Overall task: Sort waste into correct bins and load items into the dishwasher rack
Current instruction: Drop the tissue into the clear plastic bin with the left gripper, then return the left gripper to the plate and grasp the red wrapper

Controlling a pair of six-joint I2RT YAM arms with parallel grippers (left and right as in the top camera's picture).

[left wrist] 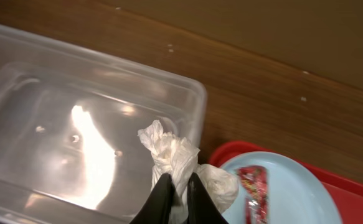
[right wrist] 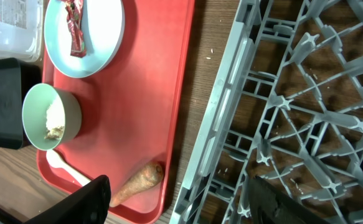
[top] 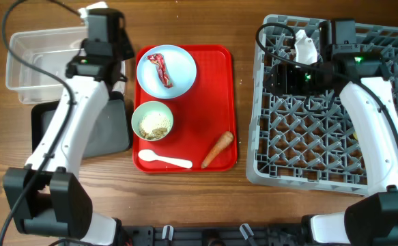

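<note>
My left gripper (left wrist: 176, 190) is shut on the small white crumpled scrap (left wrist: 172, 152), just above the right wall of the clear tub (left wrist: 56, 93), which looks empty. In the overhead view this gripper (top: 107, 37) is at the tub's (top: 35, 55) right end. The red-and-dark wrapper (top: 163, 70) lies on the pale blue plate (top: 179, 60). The pale green bowl (top: 152, 121) holds beige crumbs. The white spoon (top: 164, 160) and the carrot (top: 217, 149) lie on the red tray. My right gripper (right wrist: 178, 199) is open and empty over the left edge of the grey rack (top: 321, 137). The white plate and yellow cup are not in view.
The flat red serving tray (top: 216, 89) sits between the bins and the rack. The black tray (top: 113, 133) lies in front of the clear tub, partly under my left arm. Bare wood shows along the front and between tray and rack.
</note>
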